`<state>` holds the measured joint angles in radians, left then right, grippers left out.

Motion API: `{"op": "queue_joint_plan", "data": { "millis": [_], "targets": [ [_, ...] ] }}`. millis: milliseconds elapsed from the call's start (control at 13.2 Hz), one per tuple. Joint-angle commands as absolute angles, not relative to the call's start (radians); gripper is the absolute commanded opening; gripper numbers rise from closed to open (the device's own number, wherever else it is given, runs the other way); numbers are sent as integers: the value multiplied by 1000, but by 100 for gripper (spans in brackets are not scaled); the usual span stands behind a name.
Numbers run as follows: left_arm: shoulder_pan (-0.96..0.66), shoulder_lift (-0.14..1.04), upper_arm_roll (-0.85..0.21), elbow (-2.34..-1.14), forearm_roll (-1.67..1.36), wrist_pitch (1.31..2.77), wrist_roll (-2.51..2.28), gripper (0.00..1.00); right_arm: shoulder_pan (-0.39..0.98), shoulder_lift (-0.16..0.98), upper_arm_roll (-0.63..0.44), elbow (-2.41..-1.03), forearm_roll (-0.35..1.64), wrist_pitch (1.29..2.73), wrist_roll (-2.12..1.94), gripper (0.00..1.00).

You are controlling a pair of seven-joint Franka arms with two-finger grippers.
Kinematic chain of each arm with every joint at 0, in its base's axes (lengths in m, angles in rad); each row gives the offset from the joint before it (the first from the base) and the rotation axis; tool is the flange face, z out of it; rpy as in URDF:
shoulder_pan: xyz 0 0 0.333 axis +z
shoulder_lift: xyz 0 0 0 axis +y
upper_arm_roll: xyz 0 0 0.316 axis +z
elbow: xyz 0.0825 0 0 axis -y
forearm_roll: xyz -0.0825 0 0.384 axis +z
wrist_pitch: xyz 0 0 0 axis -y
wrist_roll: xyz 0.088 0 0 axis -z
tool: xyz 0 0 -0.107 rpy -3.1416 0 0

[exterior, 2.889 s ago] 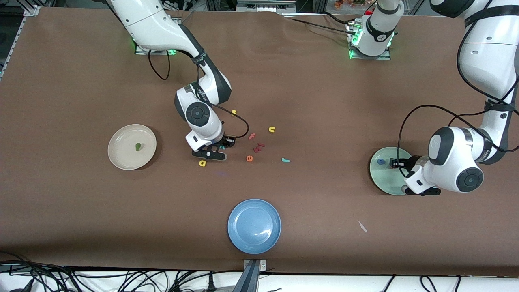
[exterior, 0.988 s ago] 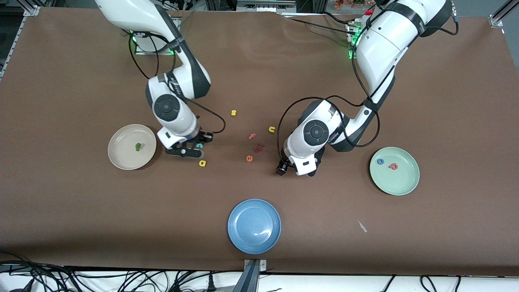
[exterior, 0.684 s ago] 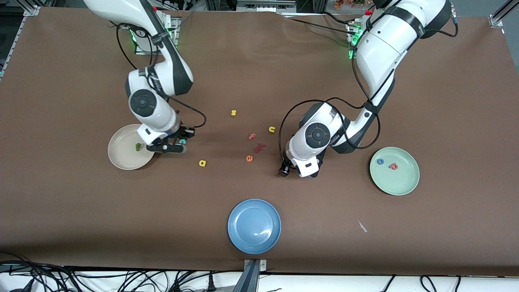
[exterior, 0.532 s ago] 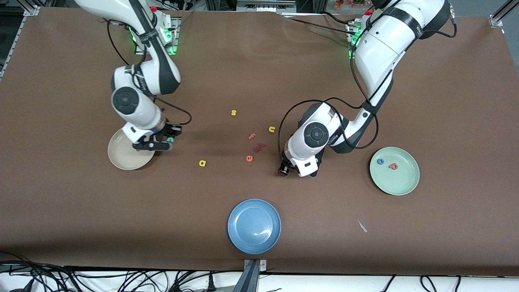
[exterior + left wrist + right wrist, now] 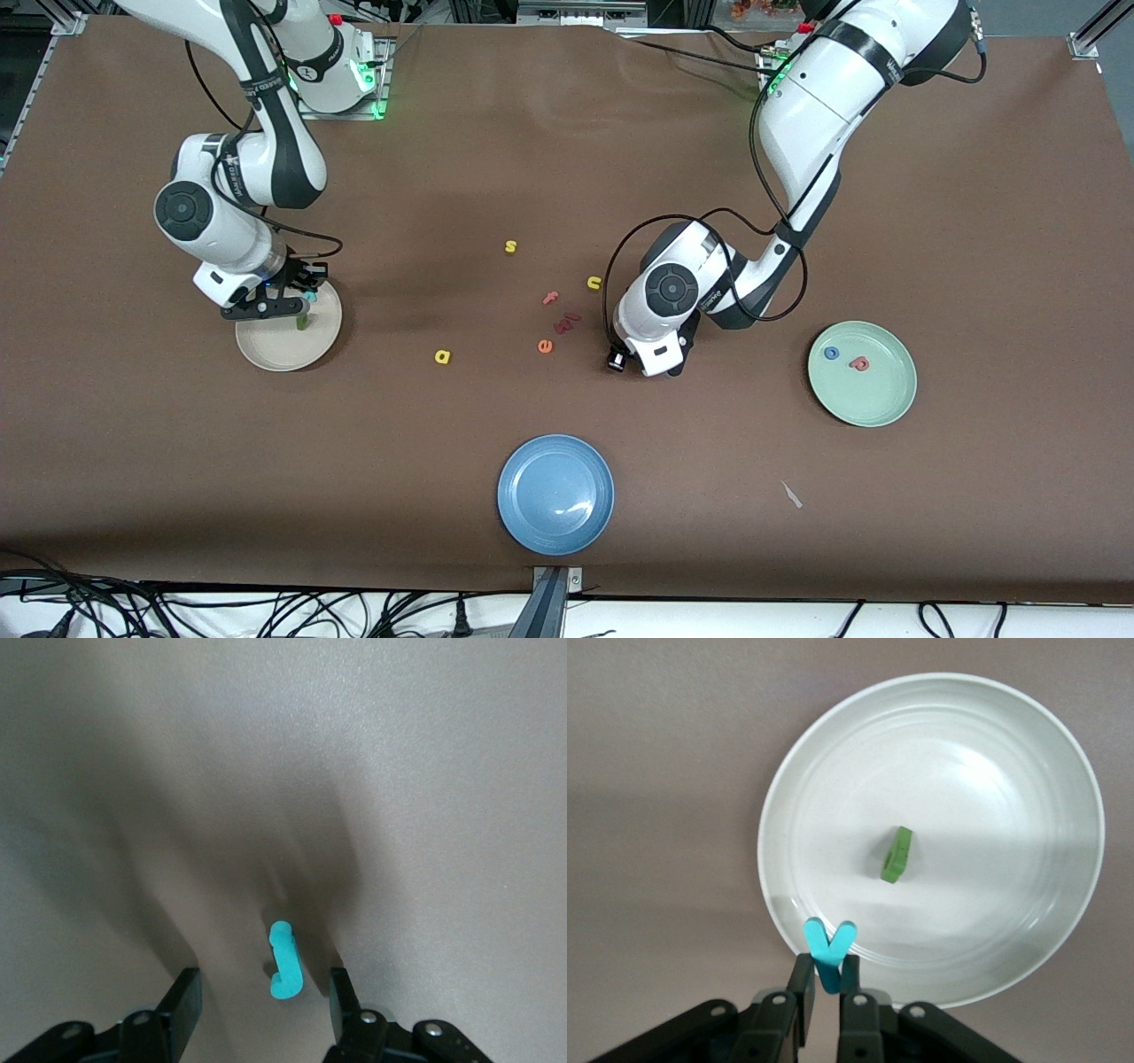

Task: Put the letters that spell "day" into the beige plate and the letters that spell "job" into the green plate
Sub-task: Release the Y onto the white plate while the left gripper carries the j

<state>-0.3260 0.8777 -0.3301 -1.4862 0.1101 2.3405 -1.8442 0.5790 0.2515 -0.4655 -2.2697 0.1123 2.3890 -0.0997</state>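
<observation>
The small teal foam "j" [image 5: 283, 960] is seen lying flat on the brown table directly between the left gripper [image 5: 263, 992]'s parted fingers, its long axis along them, while the teal foam "y" [image 5: 829, 948] is held pinched in the right gripper [image 5: 825, 979] over the round beige plate [image 5: 833, 771]'s rim.

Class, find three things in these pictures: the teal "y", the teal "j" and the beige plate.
teal "y" [image 5: 830, 945]: right wrist view, on the fork of its arms.
teal "j" [image 5: 284, 961]: left wrist view, on its stem.
beige plate [image 5: 266, 354]: front view, on bare floor near the rim.
</observation>
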Motion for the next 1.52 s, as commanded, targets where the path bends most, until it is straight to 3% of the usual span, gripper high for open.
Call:
{"op": "queue_joint_plan", "data": {
  "millis": [0, 152, 456, 608, 836, 1217, 1445],
  "targets": [
    [-341, 870, -316, -1494, 117, 2352, -1861, 53, 580, 248, -466, -2280, 126, 2396, -135, 100],
    [-339, 870, -316, -1493, 130, 2352, -1861, 46, 583, 255, -462, -2243, 126, 2388, -130, 100],
    [-341, 879, -304, -1493, 150, 2352, -1859, 36, 591, 313, -451, -2067, 184, 2202, -83, 100],
    [-337, 877, -302, -1486, 153, 2352, -1845, 23, 592, 357, -451, -1970, 239, 2105, -80, 100],
    [-334, 870, -302, -1482, 218, 2342, -1819, 1, 597, 414, -428, -1902, 285, 2091, -65, 100],
    [-290, 800, -308, -1474, 232, 2320, -1732, 0, 598, 512, -351, -1786, 356, 2115, 159, 100],
    [-227, 710, -316, -1474, 215, 2203, -1550, 0, 598, 563, -293, -1761, 353, 2202, 290, 100]
  ]
}}
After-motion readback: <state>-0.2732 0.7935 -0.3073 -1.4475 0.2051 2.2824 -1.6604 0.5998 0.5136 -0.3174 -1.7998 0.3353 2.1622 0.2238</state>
